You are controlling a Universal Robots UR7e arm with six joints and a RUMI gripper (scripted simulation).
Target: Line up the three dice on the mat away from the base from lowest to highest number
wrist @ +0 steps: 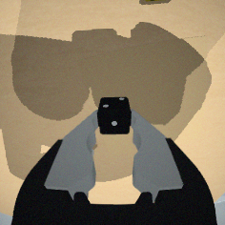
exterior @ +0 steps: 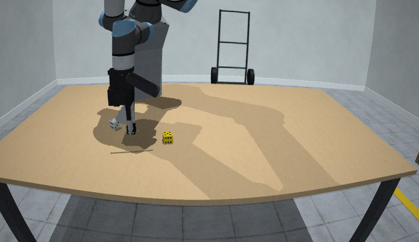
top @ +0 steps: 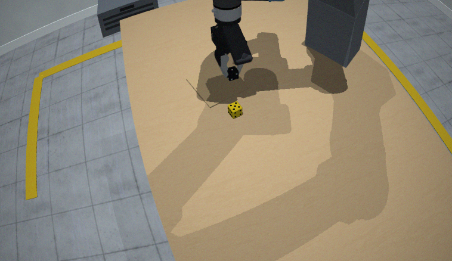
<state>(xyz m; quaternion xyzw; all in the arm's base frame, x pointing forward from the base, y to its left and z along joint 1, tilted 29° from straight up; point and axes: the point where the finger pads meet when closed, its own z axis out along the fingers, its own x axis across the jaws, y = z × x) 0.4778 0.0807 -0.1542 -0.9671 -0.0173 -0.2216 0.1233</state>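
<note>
My gripper [top: 232,70] [exterior: 131,127] [wrist: 114,111] is shut on a black die [top: 233,74] [wrist: 114,112] and holds it low over the table, in the arm's dark shadow. A yellow die [top: 235,109] [exterior: 167,137] with several pips on top sits flat a little nearer the cameras; its edge shows at the top of the wrist view [wrist: 154,1]. A white die [exterior: 114,124] sits just left of the fingers in the exterior view; the gripper hides it in the top view. The mat shows only as a thin outline [top: 197,92] [exterior: 131,151] beside the black die.
The robot's grey pedestal [top: 336,18] [exterior: 151,63] stands on the wooden table [top: 300,178] [exterior: 278,119] behind the gripper. A grey box [top: 127,6] sits on the floor beyond the table. A hand truck [exterior: 232,46] stands by the back wall.
</note>
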